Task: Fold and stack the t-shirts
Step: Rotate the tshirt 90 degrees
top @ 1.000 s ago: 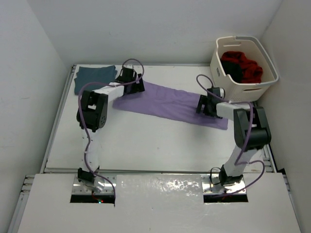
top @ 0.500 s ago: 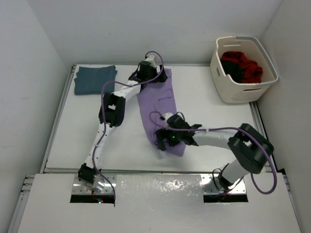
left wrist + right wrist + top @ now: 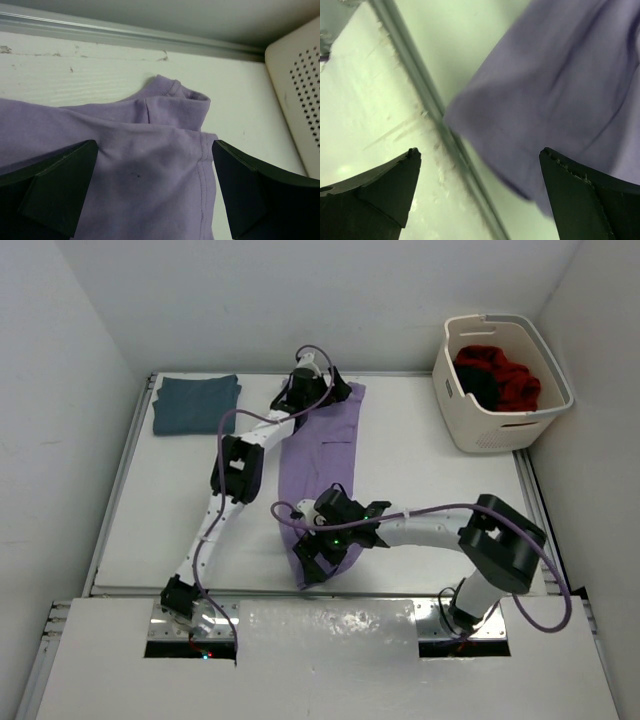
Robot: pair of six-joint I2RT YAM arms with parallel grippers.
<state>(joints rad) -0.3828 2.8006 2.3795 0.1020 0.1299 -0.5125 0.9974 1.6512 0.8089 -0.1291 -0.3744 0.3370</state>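
Observation:
A lavender t-shirt lies as a long strip from the table's far edge toward the near edge. My left gripper hovers open over its far end. In the left wrist view the gripper has hemmed purple cloth below its spread fingers, not pinched. My right gripper is open over the shirt's near end. The right wrist view shows the right gripper straddling the cloth edge and a table rail. A folded teal t-shirt lies at the far left. Red and black t-shirts sit in the basket.
The cream laundry basket stands at the far right corner, and its perforated wall shows at the right of the left wrist view. White walls close in the table on three sides. The right arm's cable loops near its base.
The lavender shirt has swung from lying crosswise to lying lengthwise. The left gripper moved right along the far edge. The right gripper swept from the right side to the near middle.

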